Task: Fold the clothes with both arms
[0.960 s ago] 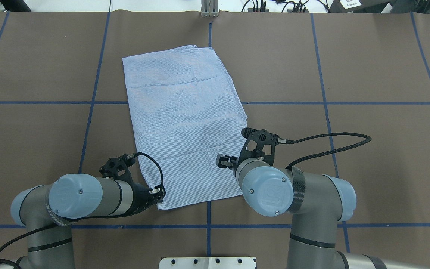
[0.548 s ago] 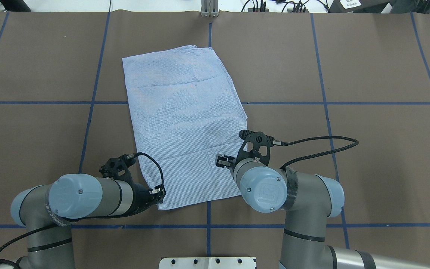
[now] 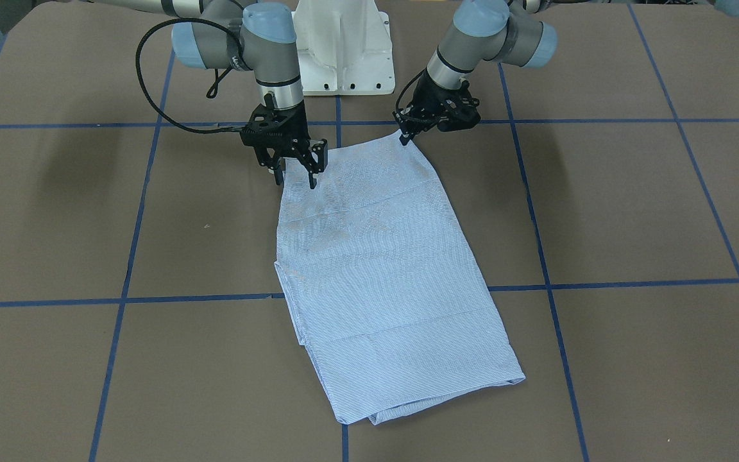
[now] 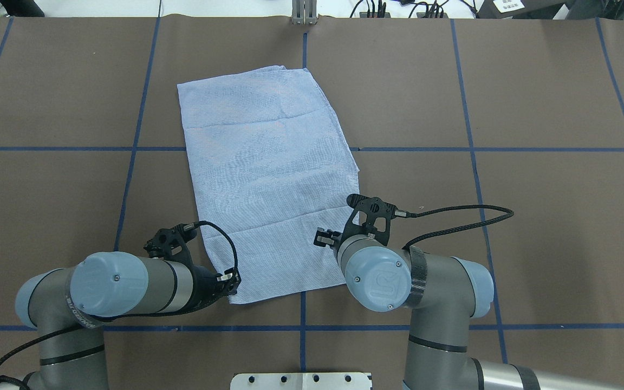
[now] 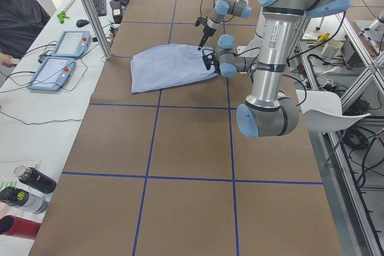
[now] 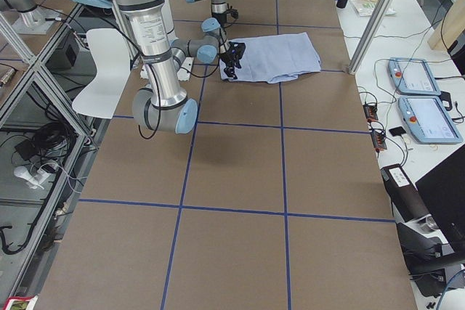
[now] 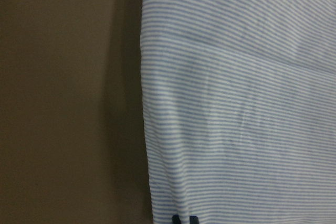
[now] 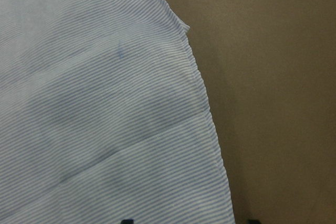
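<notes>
The clothes are one blue-and-white striped shirt (image 4: 268,184) (image 3: 382,276), folded into a long rectangle and lying flat mid-table. My left gripper (image 4: 231,283) (image 3: 403,136) sits at the shirt's near left corner and is shut on that corner. In the left wrist view its dark tips (image 7: 184,219) meet on the striped cloth (image 7: 236,103). My right gripper (image 3: 294,174) (image 4: 327,238) is open just above the near right corner. In the right wrist view the shirt's edge (image 8: 207,129) runs between its two spread fingertips (image 8: 127,221). The collar, buttons and sleeves are hidden.
Brown table covering (image 4: 507,108) carries a grid of blue tape lines (image 4: 472,162). The white pedestal base (image 3: 344,45) stands between the arms. Off the far edge lie two teach pendants (image 5: 63,58) and bottles (image 5: 30,187), with a person (image 5: 18,16) seated there.
The right arm's elbow has swung left and its gripper has come down over the shirt's corner. The left arm and the shirt have not moved.
</notes>
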You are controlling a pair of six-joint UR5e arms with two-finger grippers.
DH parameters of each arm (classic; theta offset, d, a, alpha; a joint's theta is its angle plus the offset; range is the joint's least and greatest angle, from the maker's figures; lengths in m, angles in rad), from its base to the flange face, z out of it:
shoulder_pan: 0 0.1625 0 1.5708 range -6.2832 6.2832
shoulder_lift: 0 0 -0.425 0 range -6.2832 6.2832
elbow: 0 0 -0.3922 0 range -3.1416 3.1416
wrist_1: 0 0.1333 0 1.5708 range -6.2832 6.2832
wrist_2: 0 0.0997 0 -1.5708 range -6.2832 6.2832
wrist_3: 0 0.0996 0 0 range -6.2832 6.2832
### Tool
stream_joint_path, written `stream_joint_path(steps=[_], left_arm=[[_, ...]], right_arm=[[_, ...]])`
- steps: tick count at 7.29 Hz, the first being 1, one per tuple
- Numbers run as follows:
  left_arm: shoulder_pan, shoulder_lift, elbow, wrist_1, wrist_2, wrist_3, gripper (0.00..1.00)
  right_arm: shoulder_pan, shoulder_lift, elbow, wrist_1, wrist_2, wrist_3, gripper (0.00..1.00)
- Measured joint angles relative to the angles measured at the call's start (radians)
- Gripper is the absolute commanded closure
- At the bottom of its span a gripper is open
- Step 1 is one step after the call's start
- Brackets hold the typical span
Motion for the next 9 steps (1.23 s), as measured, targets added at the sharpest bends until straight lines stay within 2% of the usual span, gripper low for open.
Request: stream_joint_path(steps=[6, 9], left_arm=[[0.0, 0.002, -0.003, 0.0, 0.0, 0.0, 1.0], [0.0, 0.003, -0.005, 0.0, 0.0, 0.0, 1.0]], right_arm=[[-0.018, 0.014, 0.001, -0.053, 0.023, 0.103, 0.3], [-0.022, 0.014, -0.001, -0.056, 0.022, 0.111, 0.42]])
